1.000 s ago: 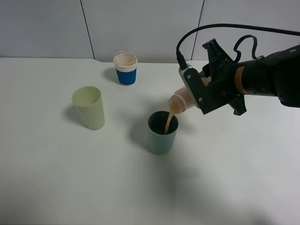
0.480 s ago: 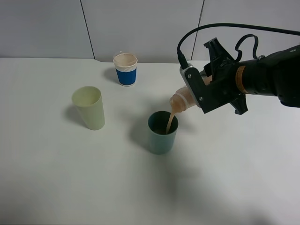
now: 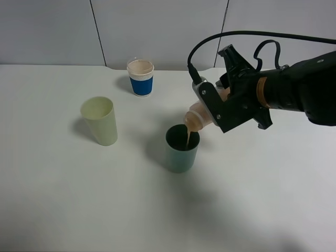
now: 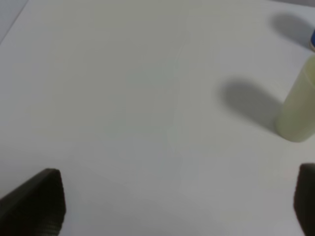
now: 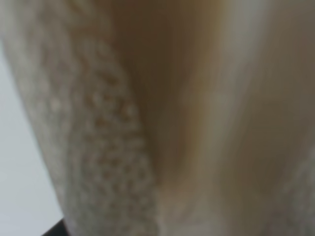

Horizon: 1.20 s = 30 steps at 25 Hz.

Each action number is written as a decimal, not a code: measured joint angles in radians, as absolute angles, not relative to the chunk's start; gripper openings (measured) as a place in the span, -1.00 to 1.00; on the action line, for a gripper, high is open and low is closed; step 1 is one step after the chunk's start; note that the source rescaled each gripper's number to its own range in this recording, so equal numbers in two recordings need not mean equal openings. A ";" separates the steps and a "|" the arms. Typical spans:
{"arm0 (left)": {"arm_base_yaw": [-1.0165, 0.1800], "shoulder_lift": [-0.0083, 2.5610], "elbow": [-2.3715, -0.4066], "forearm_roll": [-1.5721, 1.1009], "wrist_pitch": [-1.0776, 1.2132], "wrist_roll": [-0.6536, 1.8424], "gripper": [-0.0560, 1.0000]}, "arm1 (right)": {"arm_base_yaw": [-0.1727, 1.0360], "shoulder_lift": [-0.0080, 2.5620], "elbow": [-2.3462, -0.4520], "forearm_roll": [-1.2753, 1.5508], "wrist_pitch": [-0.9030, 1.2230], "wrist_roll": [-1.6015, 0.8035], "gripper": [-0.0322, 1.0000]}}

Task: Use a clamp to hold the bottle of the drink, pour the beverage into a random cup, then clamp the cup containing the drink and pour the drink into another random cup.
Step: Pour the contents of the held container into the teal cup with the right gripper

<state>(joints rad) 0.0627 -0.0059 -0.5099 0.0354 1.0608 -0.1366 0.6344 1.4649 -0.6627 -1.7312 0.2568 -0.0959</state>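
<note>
My right gripper (image 3: 216,106) is shut on the bottle of the drink (image 3: 197,117), tipped neck-down over the teal cup (image 3: 181,152). A thin stream of beige beverage (image 3: 187,137) falls from the neck into that cup. In the right wrist view the bottle (image 5: 187,118) fills the frame, blurred and beige. The pale yellow-green cup (image 3: 100,121) stands upright to the left, apart from the others, and shows at the edge of the left wrist view as well (image 4: 297,114). My left gripper (image 4: 177,199) is open over bare table with nothing between its dark fingertips (image 4: 42,201).
A paper cup with a blue sleeve (image 3: 140,77) stands at the back near the wall. A black cable (image 3: 247,35) arcs above the right arm. The white table (image 3: 79,199) lies bare in front of the cups.
The right gripper and bottle have shifted slightly left over the teal cup. The stream has grown thinner and paler. The cups have not moved.
</note>
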 joint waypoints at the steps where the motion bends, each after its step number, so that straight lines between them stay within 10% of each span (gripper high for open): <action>1: 0.063 -0.006 -0.510 0.035 1.061 -0.137 0.62 | 0.637 1.465 -0.663 -1.733 0.259 -0.097 -0.93; 30: 0.063 -0.006 -0.510 0.035 1.061 -0.137 0.62 | 0.647 1.465 -0.664 -1.739 0.334 -0.149 -0.93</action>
